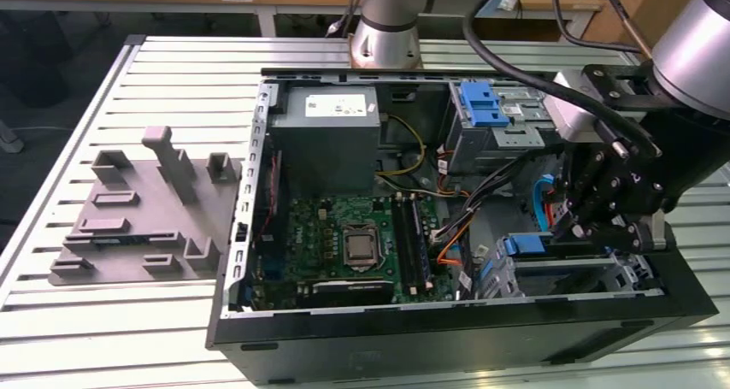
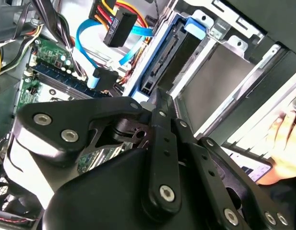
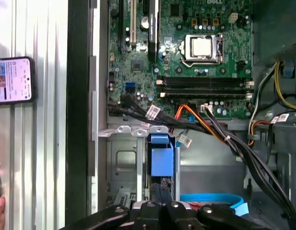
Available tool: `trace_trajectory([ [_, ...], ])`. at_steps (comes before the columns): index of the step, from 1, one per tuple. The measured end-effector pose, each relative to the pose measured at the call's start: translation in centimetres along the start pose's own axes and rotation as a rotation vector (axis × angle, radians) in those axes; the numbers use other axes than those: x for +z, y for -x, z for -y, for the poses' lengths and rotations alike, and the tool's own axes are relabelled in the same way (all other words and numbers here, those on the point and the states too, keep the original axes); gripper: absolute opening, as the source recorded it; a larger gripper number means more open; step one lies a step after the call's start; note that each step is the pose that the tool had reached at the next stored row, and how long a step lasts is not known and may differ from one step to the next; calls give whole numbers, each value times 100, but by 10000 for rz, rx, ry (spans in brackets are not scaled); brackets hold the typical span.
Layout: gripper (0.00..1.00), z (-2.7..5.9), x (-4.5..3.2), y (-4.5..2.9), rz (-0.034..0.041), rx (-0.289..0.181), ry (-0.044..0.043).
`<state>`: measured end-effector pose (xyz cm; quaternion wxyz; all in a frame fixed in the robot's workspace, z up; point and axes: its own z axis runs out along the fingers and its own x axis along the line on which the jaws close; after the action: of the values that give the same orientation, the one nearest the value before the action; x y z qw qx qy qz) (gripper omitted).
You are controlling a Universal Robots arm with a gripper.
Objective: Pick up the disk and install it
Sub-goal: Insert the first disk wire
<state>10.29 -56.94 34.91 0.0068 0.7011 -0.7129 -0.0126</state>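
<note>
Slatted metal forms the table (image 1: 171, 73), on which an open computer case (image 1: 456, 325) is laid on its side. Inside it, a green motherboard (image 1: 342, 235) is seen in the middle. A larger grey metal box (image 1: 331, 137) with a white sticker is mounted at the far side, and a blue latch (image 1: 484, 107) with ridged steps is fitted toward the exterior view's right. A grey moulded fixture (image 1: 137, 209) is set on the table at the exterior view's left, well apart from the arm.

The disk (image 1: 531, 244) is found standing on edge in the drive cage (image 1: 604, 274), at the case's near corner on the exterior view's right, with a blue rail turned upward. In the first wrist view that rail is seen between the cage's metal walls, near the motherboard's edge. The claw (image 1: 576, 231) is lowered into the same cage at the disk's end. In the second wrist view it is seen touching or nearly touching the disk's dark connector edge. The claw is shut, but whether it is clamped on the disk cannot be told, as the contact is hidden by its own linkages.

A blue flat cable (image 2: 83, 43) and bundled black wires (image 3: 243, 153) are routed near the cage. A phone (image 3: 11, 79) is laid on the table beside the case, and a person's hand (image 2: 284, 139) is seen beyond the case wall.
</note>
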Motion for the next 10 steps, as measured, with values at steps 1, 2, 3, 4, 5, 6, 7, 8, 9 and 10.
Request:
trace_trajectory([
  [1,11,2,0,0,-1,0,-7],
  [2,11,3,0,-1,0,1,-18],
  [3,11,5,0,-1,1,1,-39],
  [4,11,5,0,-1,1,0,-70],
  [5,11,6,0,-1,3,-1,-109],
  [6,11,7,-2,0,2,-1,-150],
  [7,11,9,-5,2,1,-3,-183],
  [8,11,11,-8,4,2,-3,-209],
  [9,11,12,-11,6,3,-3,-229],
  [10,11,14,-14,9,4,-2,-243],
])
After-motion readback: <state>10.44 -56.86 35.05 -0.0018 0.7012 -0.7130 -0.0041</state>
